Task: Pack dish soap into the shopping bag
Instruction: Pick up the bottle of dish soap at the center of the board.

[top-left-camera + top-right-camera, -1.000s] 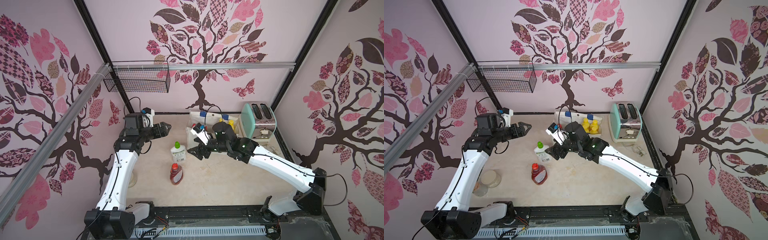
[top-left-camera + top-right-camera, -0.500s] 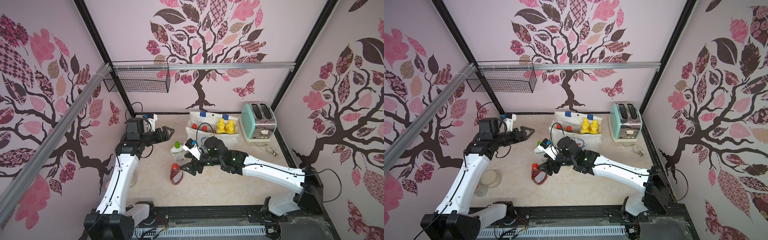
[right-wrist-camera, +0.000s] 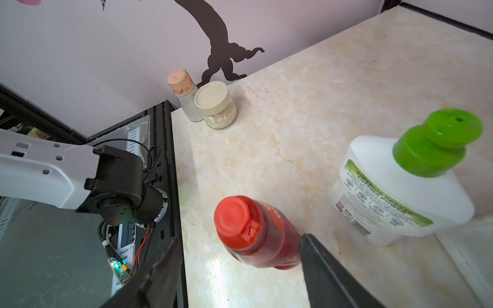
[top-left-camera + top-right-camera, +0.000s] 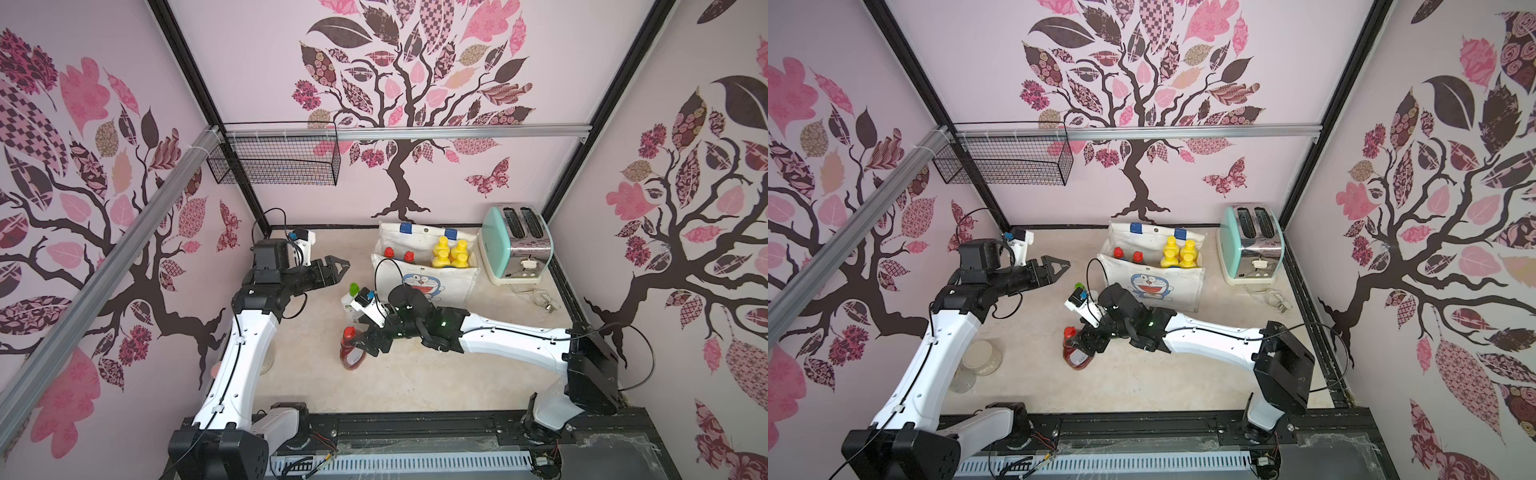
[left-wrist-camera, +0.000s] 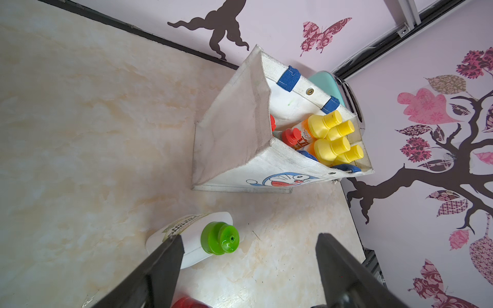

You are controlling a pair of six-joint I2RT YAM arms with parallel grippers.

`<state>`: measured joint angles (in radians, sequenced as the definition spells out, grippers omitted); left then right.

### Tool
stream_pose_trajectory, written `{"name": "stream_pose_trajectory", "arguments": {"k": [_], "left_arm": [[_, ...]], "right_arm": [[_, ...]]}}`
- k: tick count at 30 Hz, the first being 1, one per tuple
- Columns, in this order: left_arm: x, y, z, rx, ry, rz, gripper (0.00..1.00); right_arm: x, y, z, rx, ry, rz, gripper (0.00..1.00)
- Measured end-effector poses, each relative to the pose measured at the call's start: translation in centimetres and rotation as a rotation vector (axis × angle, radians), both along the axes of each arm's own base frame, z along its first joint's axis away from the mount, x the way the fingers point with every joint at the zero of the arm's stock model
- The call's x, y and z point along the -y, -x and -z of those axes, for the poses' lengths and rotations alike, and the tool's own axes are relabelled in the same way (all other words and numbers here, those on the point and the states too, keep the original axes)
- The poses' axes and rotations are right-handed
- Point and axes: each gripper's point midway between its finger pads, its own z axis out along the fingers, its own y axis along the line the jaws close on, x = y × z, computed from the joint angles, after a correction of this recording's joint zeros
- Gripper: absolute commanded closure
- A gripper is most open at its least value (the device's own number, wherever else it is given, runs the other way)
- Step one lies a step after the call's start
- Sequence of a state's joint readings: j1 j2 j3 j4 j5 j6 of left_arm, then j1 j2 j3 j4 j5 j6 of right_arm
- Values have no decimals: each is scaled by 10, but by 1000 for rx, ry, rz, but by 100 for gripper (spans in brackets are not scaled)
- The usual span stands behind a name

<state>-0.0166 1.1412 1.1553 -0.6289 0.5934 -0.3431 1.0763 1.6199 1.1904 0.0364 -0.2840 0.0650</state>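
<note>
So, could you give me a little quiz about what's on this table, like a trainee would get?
1. How many yellow caps show in the shopping bag?
2. True or false: the white bottle with the green cap is inside the bag.
3. Which gripper has the red bottle between its open jaws?
Key: 1. four; 2. false; 3. the right gripper.

1. Both top views look steeply down from high at the front toward the back wall (image 4: 540, 174), sharing the whole table (image 4: 415, 374).
2. The left wrist view looks down from nearby on the shopping bag (image 5: 232, 149) and white bottle (image 5: 192, 234).
3. The right wrist view, close over the red bottle (image 3: 256, 234), shares that white bottle.
</note>
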Motion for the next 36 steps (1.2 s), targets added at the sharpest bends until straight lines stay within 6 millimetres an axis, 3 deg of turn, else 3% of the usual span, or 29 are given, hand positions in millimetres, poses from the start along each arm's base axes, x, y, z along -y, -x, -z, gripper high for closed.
{"name": "stream_pose_trajectory", "arguments": {"k": [8, 16, 29, 36], "left_arm": [[0, 0, 0, 1, -2, 1, 16], [0, 0, 0, 2, -2, 1, 16], [0, 0, 0, 2, -3, 1, 16], [0, 0, 0, 2, -3, 1, 16]], "right_arm": [[-10, -4, 15, 1, 11, 14, 26], [-13, -10, 11, 27, -11, 38, 27], [-21, -14, 23, 29, 7, 57, 31], [-29, -13, 17, 30, -16, 53, 42]]}}
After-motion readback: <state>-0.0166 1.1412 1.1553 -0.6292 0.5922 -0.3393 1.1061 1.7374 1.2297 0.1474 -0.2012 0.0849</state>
